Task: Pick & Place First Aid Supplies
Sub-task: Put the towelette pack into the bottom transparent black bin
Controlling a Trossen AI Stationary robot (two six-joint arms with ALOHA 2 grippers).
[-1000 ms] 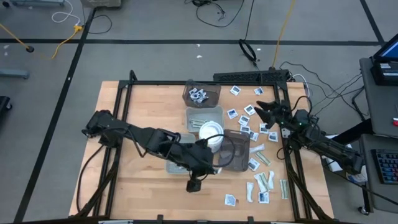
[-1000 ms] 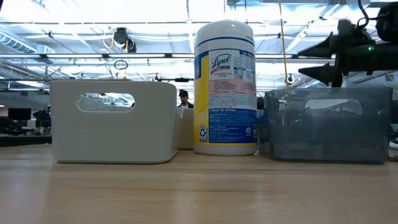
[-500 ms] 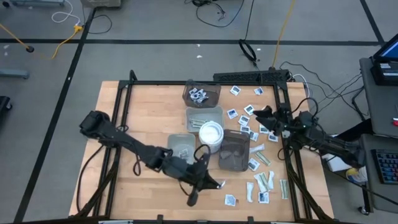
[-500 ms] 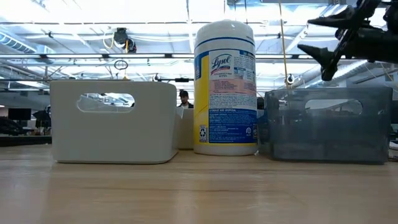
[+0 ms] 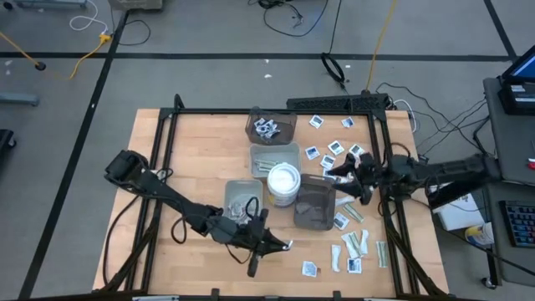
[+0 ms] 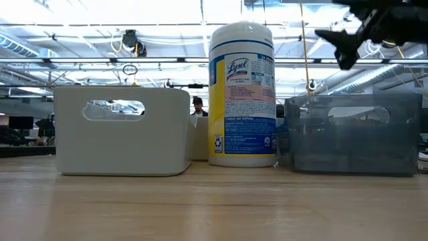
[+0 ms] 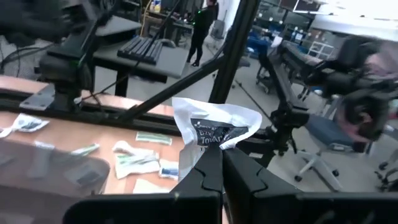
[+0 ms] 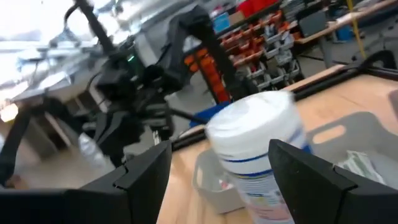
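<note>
My left gripper point(image 5: 282, 244) hovers near the table's front edge, in front of the trays, shut on a white square packet point(image 7: 214, 127) with dark print. My right gripper point(image 5: 336, 173) stands open in the air at the right of the round white tub point(image 5: 282, 180), above the dark translucent tray point(image 5: 315, 203), and holds nothing. Many loose packets point(image 5: 334, 150) and pale strips point(image 5: 353, 244) lie flat on the table's right side. A far dark tray point(image 5: 272, 125) holds square packets and a grey tray point(image 5: 276, 157) holds strips. My left gripper pinches the packet's lower edge point(image 7: 211, 146) between its two fingertips point(image 7: 202, 171). The fingers lie about level and point toward the table's right edge. The crumpled packet stands up past the fingertips, lifted clear of the table.
A light tray point(image 5: 242, 196) sits left of the tub; in the low view it is the white tray point(image 6: 120, 130), beside the tub point(image 6: 242, 94) and the dark tray point(image 6: 351, 134). Bare wood lies at the table's left and front.
My left gripper, still shut on the packet, has moved from beside the tub toward the table's near edge, sunk lower and tipped to level. My right gripper, still open, has swung from over the loose packets toward the tub and dark translucent tray, and has risen.
</note>
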